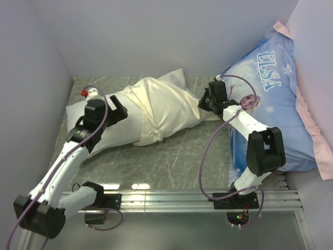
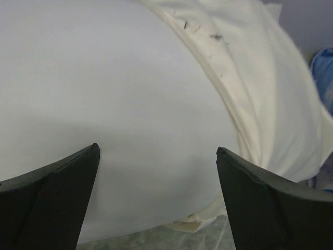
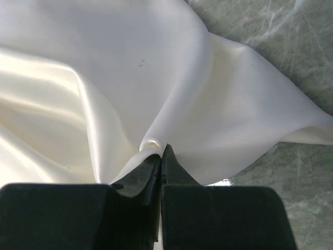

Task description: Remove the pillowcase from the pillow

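Glossy cream pillowcase (image 3: 93, 67) in the tight right claw (image 3: 160, 154); left claw (image 2: 157, 148) wide over plump matte-white pillow (image 2: 104, 88).

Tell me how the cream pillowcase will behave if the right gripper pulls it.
Probably floppy: the pillowcase drapes in soft folds around the right gripper pinching it. Likely slippery, given its satin sheen, so it may slide off the pillow easily. It looks thin, so probably light.
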